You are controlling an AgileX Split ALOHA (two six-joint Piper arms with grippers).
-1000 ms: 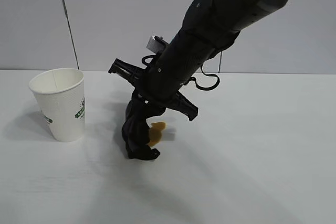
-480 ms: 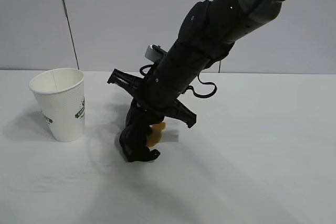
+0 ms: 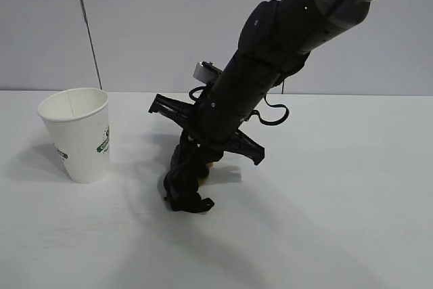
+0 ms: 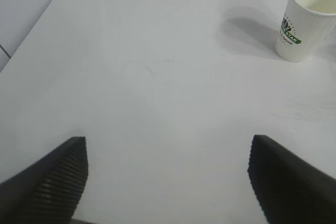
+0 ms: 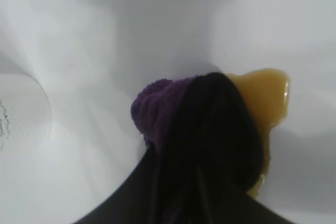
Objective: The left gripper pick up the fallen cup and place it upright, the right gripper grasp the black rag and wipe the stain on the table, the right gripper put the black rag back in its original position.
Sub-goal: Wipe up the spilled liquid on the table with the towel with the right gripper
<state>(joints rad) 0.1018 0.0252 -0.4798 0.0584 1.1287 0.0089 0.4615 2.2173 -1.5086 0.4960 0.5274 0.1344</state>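
The right hand [image 3: 193,170] is clenching the black rag [image 3: 184,184] and pressing it onto the stain [image 5: 265,106] on the surface [image 3: 325,201]. The cup [image 3: 76,133] is standing upright nearby. The left hand [image 4: 168,182] is hanging released above bare surface.

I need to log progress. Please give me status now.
Right end effector presses black rag on stain. Left end effector open, idle. Cup upright. Nothing obstructing.

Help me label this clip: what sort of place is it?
Probably a robot lab test bench: a bare white table before plain grey wall panels, holding only a paper cup, a black rag and a staged amber stain.
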